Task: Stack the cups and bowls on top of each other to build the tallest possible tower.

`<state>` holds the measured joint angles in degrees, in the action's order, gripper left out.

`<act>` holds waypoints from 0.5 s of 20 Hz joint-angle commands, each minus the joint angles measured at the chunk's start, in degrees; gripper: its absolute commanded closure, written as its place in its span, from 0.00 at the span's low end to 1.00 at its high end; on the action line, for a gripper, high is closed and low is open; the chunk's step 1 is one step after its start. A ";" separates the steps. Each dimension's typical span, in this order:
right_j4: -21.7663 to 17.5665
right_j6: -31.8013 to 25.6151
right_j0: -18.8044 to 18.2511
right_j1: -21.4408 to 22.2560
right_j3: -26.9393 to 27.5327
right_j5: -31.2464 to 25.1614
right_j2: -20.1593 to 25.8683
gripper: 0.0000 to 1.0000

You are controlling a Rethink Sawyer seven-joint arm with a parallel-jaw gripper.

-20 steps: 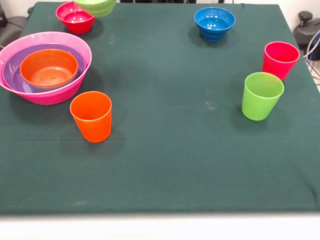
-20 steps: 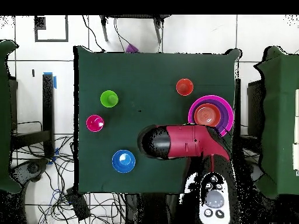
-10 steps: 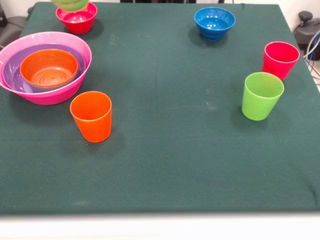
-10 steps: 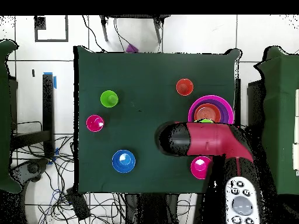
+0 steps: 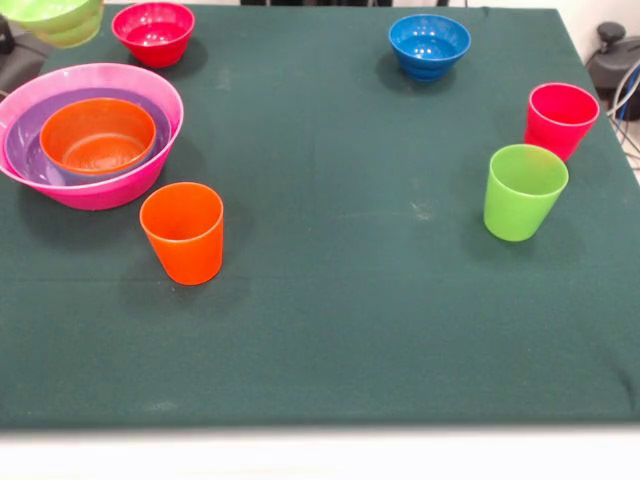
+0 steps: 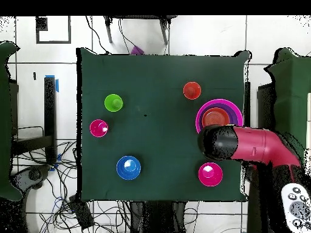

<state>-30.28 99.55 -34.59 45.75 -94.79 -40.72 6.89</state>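
Height explains the lime green bowl (image 5: 50, 20): it hangs at the front view's upper corner, cut off by the edge and clear of the table (image 5: 350, 320). I judge it is being carried high so its base clears the rims below. The gripper itself is hidden; the overhead view shows only the arm (image 6: 255, 145), whose dark end covers the spot where the carried bowl should be, so I cannot tell how the hand grips it. Just past that end lies the tower so far: pink bowl (image 5: 150, 165) as base, purple bowl (image 5: 25, 155) nested inside it, orange bowl (image 5: 97, 135) nested in that, widest lowest so each seats steadily. The red-pink bowl (image 5: 153, 32) rests near the hand, toward the robot's side. The orange cup (image 5: 183, 232) stands near the tower on its far side. The dark blue bowl (image 5: 429, 45), lime green cup (image 5: 522, 192) and red-pink cup (image 5: 559, 120) sit well apart, across the table. Likely next: centre over the orange bowl, then lower.
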 commanded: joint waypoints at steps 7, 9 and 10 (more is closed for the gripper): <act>-7.03 -18.80 -2.52 -6.46 1.73 1.07 14.20 1.00; -6.98 -18.06 -2.44 -6.56 1.87 0.15 14.78 1.00; -6.98 -17.69 -2.37 -6.46 1.85 -0.12 15.02 1.00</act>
<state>-33.60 98.21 -37.97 42.48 -94.44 -40.72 13.40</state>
